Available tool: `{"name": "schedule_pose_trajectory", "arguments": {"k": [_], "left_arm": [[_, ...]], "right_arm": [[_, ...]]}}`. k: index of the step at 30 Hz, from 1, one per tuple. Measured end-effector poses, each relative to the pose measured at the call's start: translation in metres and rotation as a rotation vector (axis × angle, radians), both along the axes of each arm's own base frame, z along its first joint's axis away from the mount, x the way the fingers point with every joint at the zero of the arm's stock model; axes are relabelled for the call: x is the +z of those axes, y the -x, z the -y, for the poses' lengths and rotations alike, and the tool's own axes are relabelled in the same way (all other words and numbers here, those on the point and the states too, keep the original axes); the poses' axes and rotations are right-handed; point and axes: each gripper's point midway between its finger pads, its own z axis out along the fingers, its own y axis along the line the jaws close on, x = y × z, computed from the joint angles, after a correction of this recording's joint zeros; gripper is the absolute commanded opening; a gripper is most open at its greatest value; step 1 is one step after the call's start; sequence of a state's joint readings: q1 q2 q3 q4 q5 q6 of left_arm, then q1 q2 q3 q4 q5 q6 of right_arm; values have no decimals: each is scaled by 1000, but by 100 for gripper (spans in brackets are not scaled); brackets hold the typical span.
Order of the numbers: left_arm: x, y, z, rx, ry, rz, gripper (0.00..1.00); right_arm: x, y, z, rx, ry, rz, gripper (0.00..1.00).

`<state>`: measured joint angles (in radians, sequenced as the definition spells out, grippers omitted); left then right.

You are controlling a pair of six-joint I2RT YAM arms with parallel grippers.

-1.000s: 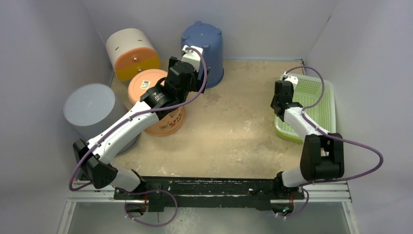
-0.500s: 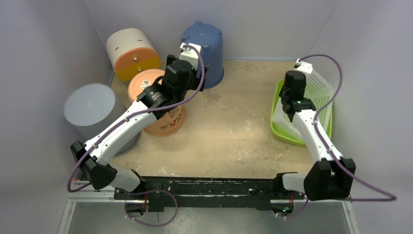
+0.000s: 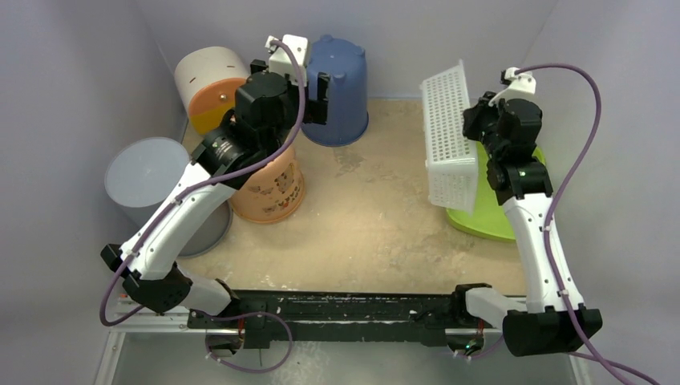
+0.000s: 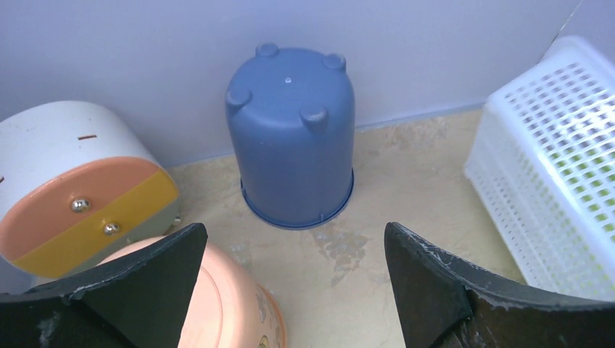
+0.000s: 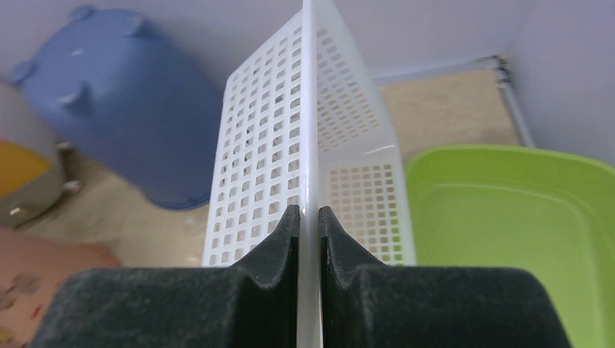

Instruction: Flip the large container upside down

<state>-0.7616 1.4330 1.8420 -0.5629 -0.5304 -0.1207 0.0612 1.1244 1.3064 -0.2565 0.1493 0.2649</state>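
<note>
White basket (image 3: 447, 136) held on edge by right gripper (image 5: 308, 217).
Its 2 fingers pinch the rim; left gripper (image 4: 294, 235) gapes wide, empty; green tray (image 3: 491, 223) half hidden behind.

The top camera looks down from behind the near edge over the whole table (image 3: 377, 224). The left wrist camera faces far, toward the tub (image 4: 290, 138). The right wrist camera sits tight against the basket (image 5: 268, 167); all views share both.
</note>
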Motion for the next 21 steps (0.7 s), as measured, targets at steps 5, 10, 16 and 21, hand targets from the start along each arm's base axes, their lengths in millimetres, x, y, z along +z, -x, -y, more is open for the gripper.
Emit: {"name": "schedule_pose_trajectory", "arguments": {"k": [5,10,16,21], "left_arm": [[20,6,-4,-7,30,31,89],[23,9,-8,-4,26,29,89],[17,10,-9,-3,9,11,89],[17,10,-10,1,1,9,89]], "right_arm": [[-6,5,-45,221,-117,43,0],[-17,11,-108,439,-262,82,0],[-26,29,-195,670,-380,80,0],[-44,50,-233,766,-564,76,0]]}}
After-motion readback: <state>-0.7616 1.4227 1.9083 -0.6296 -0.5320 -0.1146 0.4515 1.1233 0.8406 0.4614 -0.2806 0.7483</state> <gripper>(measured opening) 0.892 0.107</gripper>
